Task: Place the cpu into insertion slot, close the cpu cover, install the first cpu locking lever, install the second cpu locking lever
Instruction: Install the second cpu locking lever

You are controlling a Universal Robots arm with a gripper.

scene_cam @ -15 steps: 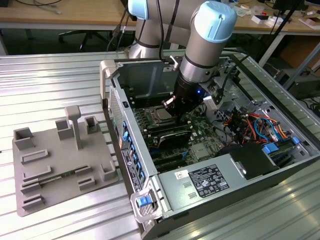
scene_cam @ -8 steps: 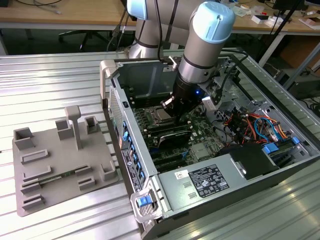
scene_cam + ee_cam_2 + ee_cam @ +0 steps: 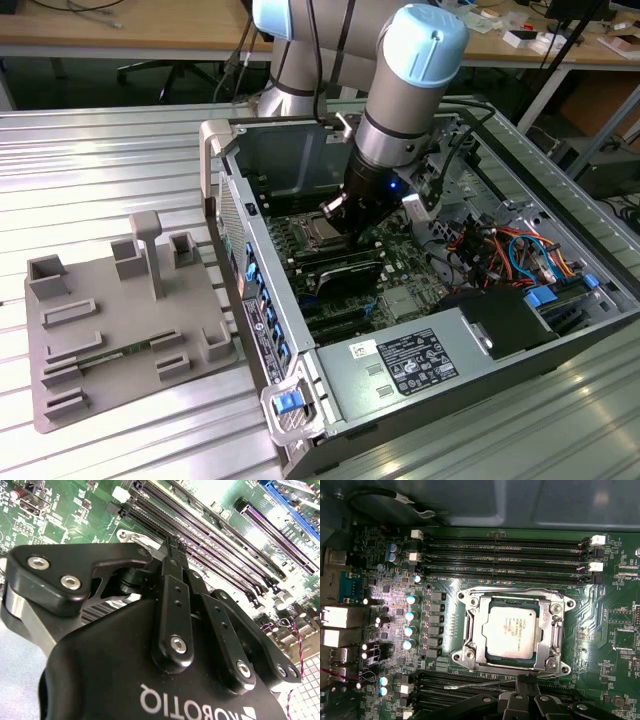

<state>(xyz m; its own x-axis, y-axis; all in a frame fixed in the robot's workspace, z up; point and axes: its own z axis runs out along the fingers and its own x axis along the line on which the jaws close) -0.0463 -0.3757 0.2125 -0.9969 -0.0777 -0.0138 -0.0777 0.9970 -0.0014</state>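
- black gripper (image 3: pixel 170 547) sits nearest the lens in the second wrist view, its two fingers (image 3: pixel 175 600) drawn together to a narrow tip; whether anything thin is pinched there i cannot tell. a closed tip suits pressing or hooking a thin wire better than carrying a chip.
- just beyond that tip, in the first wrist view, a thin wire lever (image 3: pixel 480 684) runs along the near edge of the socket, between it and a bank of memory slots (image 3: pixel 460 692). it looks unlatched, lying loose beside the frame.
- next comes the insertion slot (image 3: pixel 465 656) with its silver rim. the cpu (image 3: pixel 512 631) lies flat inside it, metal top up, so the first step looks done.
- the cpu cover (image 3: pixel 550 630) lies down around the chip, its window framing the metal top, which keeps the chip seated while the levers are worked.
- beyond the socket, long memory slots (image 3: pixel 505 560) cross the green board.
- in the exterior view the arm (image 3: pixel 400 100) reaches down into the open computer case (image 3: pixel 300 390), and the socket (image 3: pixel 318 234) sits just beside the gripper, on the exterior view's left.
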